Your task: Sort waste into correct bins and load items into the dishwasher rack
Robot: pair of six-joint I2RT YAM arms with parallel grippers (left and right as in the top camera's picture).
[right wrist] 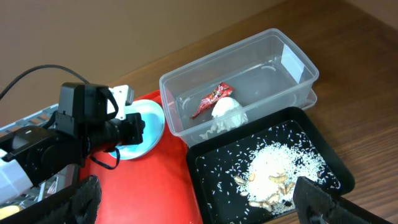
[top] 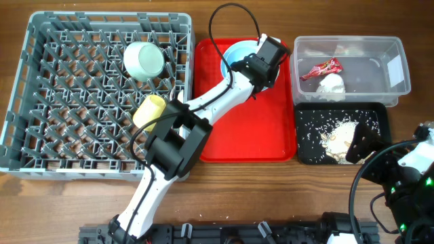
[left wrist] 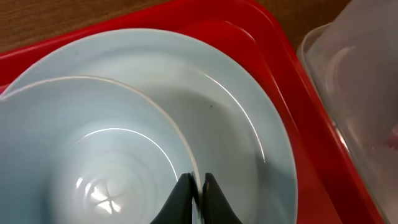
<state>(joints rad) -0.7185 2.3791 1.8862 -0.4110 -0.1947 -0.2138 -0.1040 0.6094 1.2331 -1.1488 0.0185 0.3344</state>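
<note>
left gripper (left wrist: 198,190) is pinched on the rim of the bowl on the light blue round plate (left wrist: 249,124), above the flat red plastic tray (top: 251,135). at the plate's 9 o'clock, the large grey lattice dishwasher rack (top: 17,102) holds the pale mint green bowl (top: 144,59) and the small yellow cup (top: 149,112). at its 3 o'clock, the clear plastic rectangular tub (top: 400,68) contains the crinkled red-and-white wrapper (top: 323,69) and the crumpled white tissue (top: 332,85). right gripper (right wrist: 202,208), fingers spread wide, hangs over the black rectangular tray (top: 386,129) of pale rice-like scraps (top: 339,132).

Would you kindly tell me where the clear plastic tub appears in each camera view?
Overhead: clear tub upper right, above the black tray.
Left wrist: blurred, along the right edge.
Right wrist: upper centre, behind the black tray.
Shared landmark: the red tray beside it.
</note>
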